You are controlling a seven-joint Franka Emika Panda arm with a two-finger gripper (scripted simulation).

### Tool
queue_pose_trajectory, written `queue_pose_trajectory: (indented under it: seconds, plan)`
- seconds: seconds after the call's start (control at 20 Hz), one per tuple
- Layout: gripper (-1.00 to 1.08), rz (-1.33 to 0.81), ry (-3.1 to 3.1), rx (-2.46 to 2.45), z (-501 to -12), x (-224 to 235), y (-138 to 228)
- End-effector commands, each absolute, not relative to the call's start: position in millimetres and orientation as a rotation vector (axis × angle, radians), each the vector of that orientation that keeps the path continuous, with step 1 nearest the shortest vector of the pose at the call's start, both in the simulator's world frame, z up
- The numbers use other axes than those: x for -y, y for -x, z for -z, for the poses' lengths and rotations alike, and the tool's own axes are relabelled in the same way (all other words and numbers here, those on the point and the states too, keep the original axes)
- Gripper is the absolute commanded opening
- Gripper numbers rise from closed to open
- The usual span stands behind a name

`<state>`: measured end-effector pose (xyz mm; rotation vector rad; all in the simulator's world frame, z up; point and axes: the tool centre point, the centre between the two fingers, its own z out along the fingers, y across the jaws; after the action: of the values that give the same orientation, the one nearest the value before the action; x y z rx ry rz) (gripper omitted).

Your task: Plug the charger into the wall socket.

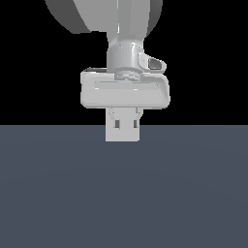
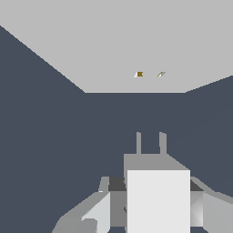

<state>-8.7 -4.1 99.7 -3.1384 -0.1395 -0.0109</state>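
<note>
Seen from the wrist, your end effector (image 2: 154,205) is clamped on the charger (image 2: 158,200), one finger pressed to each side of the off-white block. Two short prongs (image 2: 150,143) stick out of the block's far face and point straight at the wall socket (image 2: 113,45), the flat light-grey plate that fills the far part of that view. A strip of dark worktop (image 2: 54,136) lies between the prong tips and the plate's near edge, so plug and socket are still apart.

Note the one relation your next move turns on. The socket's two tiny holes (image 2: 150,74), one of them yellowish, lie directly ahead along the prongs' long axis, and the pair of holes appears to sit nearly in line with the pair of prongs, with roughly matching spacing. You would judge that a straight push forward, with little sideways correction, is what remains.

From the exterior view you see only the arm's hand (image 1: 125,92) hanging above the worktop, with the charger (image 1: 122,130) showing as a pale block held beneath it. The socket is not visible there, so the gap cannot be confirmed from that camera.
</note>
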Motion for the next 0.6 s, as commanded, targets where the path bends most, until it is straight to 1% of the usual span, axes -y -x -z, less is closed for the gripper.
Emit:
queue_pose_trajectory:
  seconds: [0.0,0.3,0.55]
  plan:
    - [-1.00,0.010,3.138,0.147,-100.1,3.7,8.0]
    - [-1.00,0.010,3.138,0.146,-100.0,3.6,6.7]
    - [-1.00,0.010,3.138,0.146,-100.0,2.7,-2.6]
